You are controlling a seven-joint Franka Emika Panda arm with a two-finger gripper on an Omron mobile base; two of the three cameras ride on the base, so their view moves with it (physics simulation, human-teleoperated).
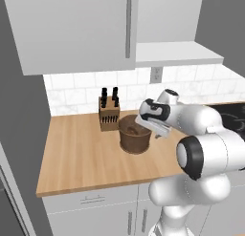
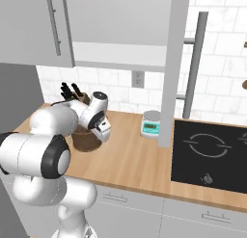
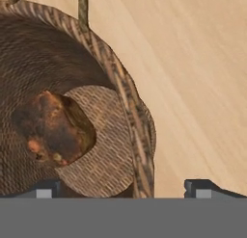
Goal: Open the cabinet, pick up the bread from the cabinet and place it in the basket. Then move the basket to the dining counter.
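The round dark-brown basket (image 1: pixel 129 143) (image 2: pixel 83 141) (image 3: pixel 103 169) stands on the wood worktop in front of the knife block. The bread (image 3: pixel 53 128), a small dark-brown loaf, lies on the basket's floor. My gripper (image 1: pixel 152 131) (image 2: pixel 102 134) (image 3: pixel 125 189) hangs open just over the basket's right rim, one fingertip (image 3: pixel 46 190) above the inside and the other above the worktop outside. It holds nothing. The cabinet (image 1: pixel 76 29) (image 2: pixel 120 20) hangs overhead with its right door (image 2: pixel 172 63) swung open and its white shelf (image 1: pixel 177 53) showing. The dining counter is out of view.
A knife block (image 1: pixel 109 116) (image 2: pixel 77 93) stands behind the basket against the white tiles. A small kitchen scale (image 2: pixel 151 124) sits to the right, then a black hob (image 2: pixel 210 152) (image 1: pixel 232 116). The open door's edge hangs well above the worktop by the scale.
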